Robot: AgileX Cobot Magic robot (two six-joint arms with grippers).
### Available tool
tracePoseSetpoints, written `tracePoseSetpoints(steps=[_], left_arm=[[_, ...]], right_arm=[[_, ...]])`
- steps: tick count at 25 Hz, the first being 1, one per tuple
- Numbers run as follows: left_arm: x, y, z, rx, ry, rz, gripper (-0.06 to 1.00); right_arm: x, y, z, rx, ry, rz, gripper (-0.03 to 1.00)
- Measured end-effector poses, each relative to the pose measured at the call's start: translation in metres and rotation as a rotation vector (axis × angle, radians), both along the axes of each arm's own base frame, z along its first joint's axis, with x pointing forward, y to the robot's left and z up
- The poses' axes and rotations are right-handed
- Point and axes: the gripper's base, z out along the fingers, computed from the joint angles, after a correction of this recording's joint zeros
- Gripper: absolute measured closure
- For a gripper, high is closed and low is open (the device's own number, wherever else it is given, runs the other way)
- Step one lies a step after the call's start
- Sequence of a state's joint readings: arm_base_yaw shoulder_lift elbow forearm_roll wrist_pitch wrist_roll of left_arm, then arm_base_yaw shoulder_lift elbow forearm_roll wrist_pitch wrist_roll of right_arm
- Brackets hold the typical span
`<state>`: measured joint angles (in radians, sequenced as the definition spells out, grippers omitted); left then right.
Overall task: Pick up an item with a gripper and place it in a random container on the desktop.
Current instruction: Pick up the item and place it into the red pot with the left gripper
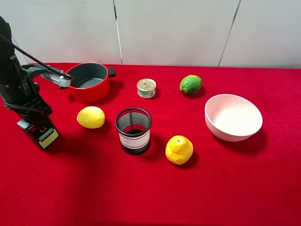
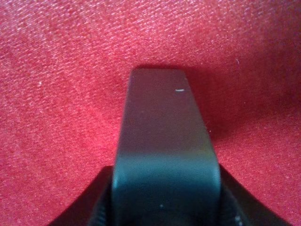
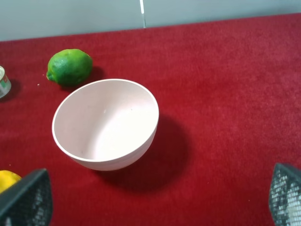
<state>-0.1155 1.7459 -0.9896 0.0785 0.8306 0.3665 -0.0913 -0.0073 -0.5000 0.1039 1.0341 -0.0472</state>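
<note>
Closest to the lens, found the pump bottle (image 2: 162,132) filling the left wrist view, clamped at its flanks by the left gripper (image 2: 164,212). Seen from above, hung tilted low over the desktop (image 1: 141,197), apart from the red pot (image 1: 89,82); contact with the cloth could not be told. Found the right gripper (image 3: 155,207) spread wide, holding nothing. Judged the bottle light, rigid and smooth-sided, hence liable to slip. Judged the flat body faces the sound hold, not the pump head.
</note>
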Motion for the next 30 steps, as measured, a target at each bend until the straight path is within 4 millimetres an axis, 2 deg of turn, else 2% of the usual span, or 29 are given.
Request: tracePoseSetpoints(steps=[4,20,30], left_arm=[[-0.001,0.000,0.008,-0.002,-0.018,0.000,0.54],[0.000,0.001,0.092,0.004,-0.025,0.018,0.54],[0.019,-0.005,0.136,-0.055,-0.190,0.029,0.54]], right_arm=[[0.000,0.000,0.000,0.000,0.000,0.000,0.28],[0.000,0.000,0.000,0.000,0.000,0.000,0.28],[0.000,0.000,0.000,0.000,0.000,0.000,0.28]])
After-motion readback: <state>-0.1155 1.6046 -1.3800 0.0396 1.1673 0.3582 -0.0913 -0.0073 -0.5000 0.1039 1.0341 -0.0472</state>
